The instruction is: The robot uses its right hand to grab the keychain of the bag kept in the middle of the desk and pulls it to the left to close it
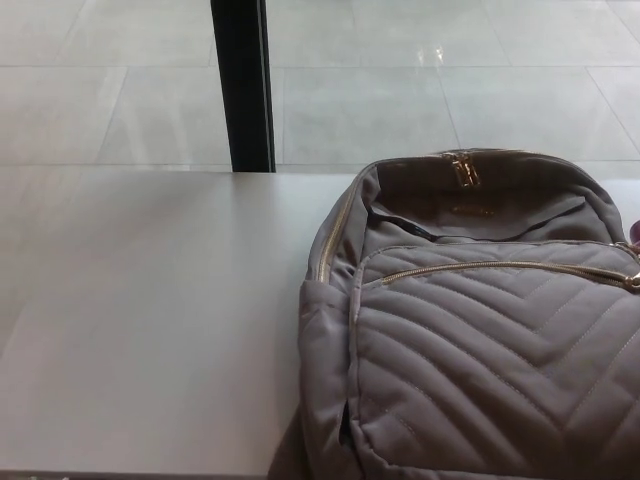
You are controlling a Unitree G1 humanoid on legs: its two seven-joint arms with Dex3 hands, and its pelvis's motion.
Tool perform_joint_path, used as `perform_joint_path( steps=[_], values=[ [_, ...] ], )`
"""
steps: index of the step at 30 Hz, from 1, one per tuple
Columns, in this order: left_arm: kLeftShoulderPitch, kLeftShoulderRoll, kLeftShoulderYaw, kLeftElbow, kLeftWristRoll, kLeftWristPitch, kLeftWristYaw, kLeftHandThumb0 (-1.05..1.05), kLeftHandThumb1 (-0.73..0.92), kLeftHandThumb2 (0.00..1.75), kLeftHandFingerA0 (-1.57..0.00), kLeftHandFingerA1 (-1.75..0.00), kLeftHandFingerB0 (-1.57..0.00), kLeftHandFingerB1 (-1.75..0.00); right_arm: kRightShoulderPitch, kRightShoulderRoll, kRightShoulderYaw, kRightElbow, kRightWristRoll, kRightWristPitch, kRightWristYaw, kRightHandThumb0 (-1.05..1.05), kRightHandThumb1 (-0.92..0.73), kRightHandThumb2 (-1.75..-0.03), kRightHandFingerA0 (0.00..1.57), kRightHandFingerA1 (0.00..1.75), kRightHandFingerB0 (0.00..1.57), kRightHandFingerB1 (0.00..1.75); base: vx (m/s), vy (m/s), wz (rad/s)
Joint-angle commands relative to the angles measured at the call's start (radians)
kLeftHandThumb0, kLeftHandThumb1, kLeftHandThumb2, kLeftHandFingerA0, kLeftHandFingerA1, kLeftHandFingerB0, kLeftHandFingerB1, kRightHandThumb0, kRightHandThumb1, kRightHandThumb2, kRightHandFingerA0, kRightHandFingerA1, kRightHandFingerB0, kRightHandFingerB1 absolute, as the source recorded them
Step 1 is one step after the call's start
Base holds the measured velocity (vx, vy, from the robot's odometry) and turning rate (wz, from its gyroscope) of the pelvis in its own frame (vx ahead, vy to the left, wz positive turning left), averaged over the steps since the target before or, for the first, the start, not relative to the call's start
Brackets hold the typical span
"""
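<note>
My right hand is not showing, so I cannot tell its state. Keychain (632, 281) is sitting at frame edge; I am risking dragging the unanchored bag (480, 350) leftward.

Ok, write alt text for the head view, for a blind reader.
A taupe quilted backpack with gold zips lies on a white desk, at picture right, its top compartment zipped shut and sagging in. Neither robot hand shows; a black post and tiled floor lie behind.
</note>
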Motion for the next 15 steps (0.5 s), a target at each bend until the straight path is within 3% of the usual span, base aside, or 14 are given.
perform_joint_path(
  steps=[1,2,3,4,5,6,7,8,10,11,14,15],
  values=[
    [0.000,0.014,0.002,0.008,0.003,-0.019,0.005,-1.05,0.87,0.87,-0.75,-1.06,-0.55,-1.07,0.070,0.011,-0.006,-0.005,-0.014,-0.087,-0.073,-0.29,-0.81,-0.73,0.80,1.75,0.63,1.40,0.00,0.000,0.00],
    [-0.001,0.014,0.003,0.010,0.001,-0.018,0.001,-1.05,0.87,0.89,-0.75,-1.06,-0.55,-1.08,0.075,0.011,-0.011,-0.006,-0.015,-0.097,-0.085,-0.30,-0.79,-0.71,0.79,1.72,0.68,1.21,0.00,0.000,0.00],
    [0.002,0.013,0.004,0.005,-0.001,-0.011,0.001,-1.05,0.86,0.87,-0.76,-1.08,-0.53,-1.10,0.079,0.013,-0.014,-0.009,-0.019,-0.097,-0.098,-0.28,-0.77,-0.77,0.79,1.73,0.66,1.29,0.00,0.000,0.00],
    [-0.002,0.014,0.005,0.011,-0.002,-0.010,0.001,-1.05,0.64,1.30,-0.75,-1.10,-0.55,-1.12,0.080,0.015,-0.017,-0.009,-0.022,-0.097,-0.107,-0.29,-0.78,-0.76,0.82,1.70,0.71,1.03,0.00,0.000,0.00],
    [-0.004,0.014,0.005,0.018,-0.001,-0.012,0.002,-1.05,0.65,1.30,-0.76,-1.09,-0.56,-1.11,0.082,0.019,-0.023,-0.008,-0.020,-0.100,-0.116,-0.28,-0.76,-0.83,0.82,1.73,0.64,1.35,0.00,0.000,0.00],
    [-0.005,0.014,0.005,0.021,0.000,-0.015,0.003,-1.05,0.65,1.30,-0.76,-1.09,-0.56,-1.11,0.083,0.022,-0.029,-0.007,-0.017,-0.103,-0.124,-0.28,-0.76,-0.83,0.82,1.73,0.64,1.35,0.00,0.000,0.00],
    [-0.005,0.015,0.005,0.021,-0.001,-0.014,-0.001,-1.05,0.65,1.30,-0.75,-1.10,-0.56,-1.11,0.085,0.025,-0.034,-0.006,-0.017,-0.110,-0.138,-0.27,-0.75,-0.85,0.82,1.74,0.66,1.36,0.00,0.000,0.00],
    [-0.003,0.016,0.003,0.020,0.002,-0.020,-0.004,-1.05,0.87,0.87,-0.75,-1.06,-0.55,-1.07,0.094,0.028,-0.047,-0.007,-0.011,-0.119,-0.158,-0.26,-0.74,-0.89,0.84,1.75,0.67,1.48,0.00,0.000,0.00],
    [-0.002,0.016,0.002,0.018,0.003,-0.019,-0.001,-1.05,0.88,0.86,-0.75,-1.06,-0.55,-1.06,0.097,0.031,-0.055,-0.007,-0.011,-0.122,-0.167,-0.27,-0.73,-0.92,0.84,1.75,0.67,1.47,0.00,0.000,0.00],
    [-0.002,0.016,0.000,0.017,0.005,-0.018,0.003,-1.05,0.88,0.87,-0.76,-1.07,-0.55,-1.08,0.100,0.033,-0.062,-0.007,-0.008,-0.129,-0.180,-0.25,-0.71,-0.92,0.85,1.74,0.69,1.35,0.00,0.000,0.00],
    [0.003,0.016,0.000,0.006,0.005,-0.022,0.001,-1.05,0.88,0.87,-0.75,-1.07,-0.52,-1.09,0.110,0.043,-0.093,-0.004,0.007,-0.159,-0.217,-0.23,-0.70,-0.92,0.86,1.75,0.68,1.47,0.00,0.000,0.00],
    [0.000,0.016,0.001,0.011,0.003,-0.018,0.001,-1.05,0.67,1.30,-0.77,-1.09,-0.54,-1.10,0.107,0.045,-0.095,0.001,0.005,-0.157,-0.218,-0.23,-0.70,-0.92,0.84,1.75,0.66,1.50,0.00,0.000,0.00]
  ],
)
